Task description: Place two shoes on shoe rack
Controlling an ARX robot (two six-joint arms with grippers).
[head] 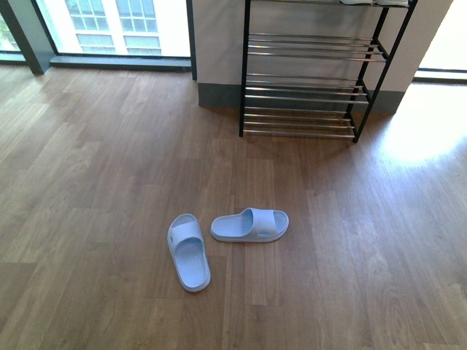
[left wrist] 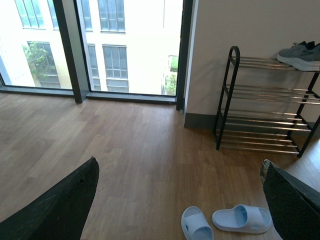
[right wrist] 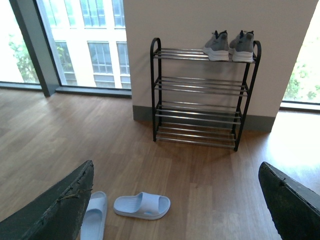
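Two slides (head: 250,224) lie on floor (head: 87,182); sneakers (right wrist: 217,47) sit, seemingly paired, atop rack (right wrist: 197,111).

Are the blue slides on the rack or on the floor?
On the floor. Both blue slides lie there, in front of the rack; only grey sneakers sit on its top shelf.

No readable text, label or number anywhere.

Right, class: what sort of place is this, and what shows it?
Probably a home entryway or flat: a black-framed shoe rack with silver bars stands against the wall holding grey knit sneakers, pale-blue rubber slides lie on the wood-plank floor, and tall windows reach the floor.
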